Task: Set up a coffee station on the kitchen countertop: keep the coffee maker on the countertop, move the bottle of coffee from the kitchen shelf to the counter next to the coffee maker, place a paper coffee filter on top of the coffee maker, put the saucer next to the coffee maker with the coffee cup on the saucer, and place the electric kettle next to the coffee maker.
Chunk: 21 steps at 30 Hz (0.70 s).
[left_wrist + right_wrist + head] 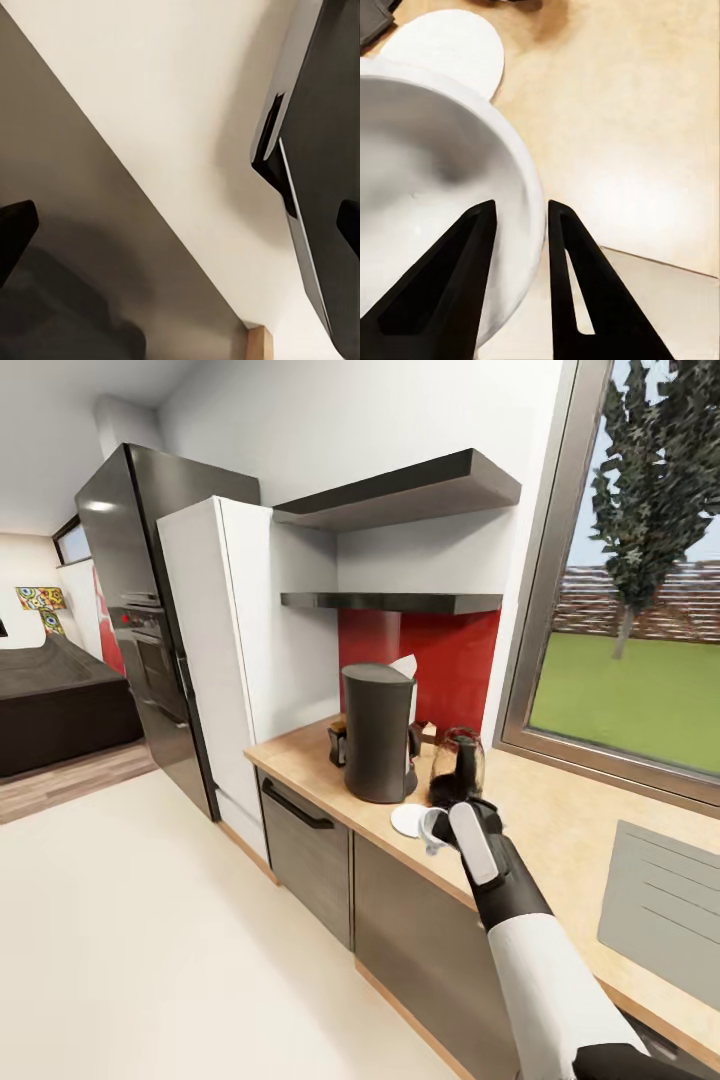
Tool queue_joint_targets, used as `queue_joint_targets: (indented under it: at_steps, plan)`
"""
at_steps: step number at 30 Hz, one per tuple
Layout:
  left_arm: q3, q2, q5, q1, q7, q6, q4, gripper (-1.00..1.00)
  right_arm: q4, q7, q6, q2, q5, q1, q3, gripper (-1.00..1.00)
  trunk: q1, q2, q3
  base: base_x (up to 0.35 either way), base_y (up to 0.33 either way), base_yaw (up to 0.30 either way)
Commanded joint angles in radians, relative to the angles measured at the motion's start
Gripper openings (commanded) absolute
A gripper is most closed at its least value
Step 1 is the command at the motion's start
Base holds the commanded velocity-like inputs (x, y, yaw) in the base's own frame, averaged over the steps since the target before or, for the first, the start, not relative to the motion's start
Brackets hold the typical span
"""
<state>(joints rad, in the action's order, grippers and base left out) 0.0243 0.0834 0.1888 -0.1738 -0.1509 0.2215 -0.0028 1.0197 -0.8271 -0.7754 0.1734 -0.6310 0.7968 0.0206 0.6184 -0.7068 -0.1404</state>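
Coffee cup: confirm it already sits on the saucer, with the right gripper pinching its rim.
Not yet. In the right wrist view the coffee cup hangs pinched at its rim by the right gripper, above the countertop beside the saucer, not on it.

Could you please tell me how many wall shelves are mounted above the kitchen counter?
2. The upper shelf hangs high on the wall beside the window; the lower shelf sits beneath it, just above the coffee maker. Others may lie outside the view.
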Motion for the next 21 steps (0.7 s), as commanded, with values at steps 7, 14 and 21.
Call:
queue_joint_targets:
  at_steps: [7, 14, 21]
  plan:
    - [0.003, 0.000, 0.007, 0.000, 0.001, 0.004, 0.000, 1.00, -0.040, -0.010, -0.001, 0.001, -0.035, 0.001, 0.005, -1.00, 0.000, -0.001, -0.001, 0.001, 0.001, 0.000]
    - [0.003, 0.001, 0.006, 0.000, 0.001, 0.008, 0.000, 1.00, -0.085, -0.041, 0.001, 0.001, -0.035, 0.001, 0.006, -1.00, 0.000, -0.001, -0.001, 0.119, 0.204, -0.003]
    - [0.003, 0.000, 0.006, 0.000, 0.001, 0.010, 0.000, 1.00, -0.088, -0.047, 0.002, 0.001, -0.036, 0.001, 0.005, -1.00, 0.000, -0.001, -0.001, 0.124, 0.177, -0.226]
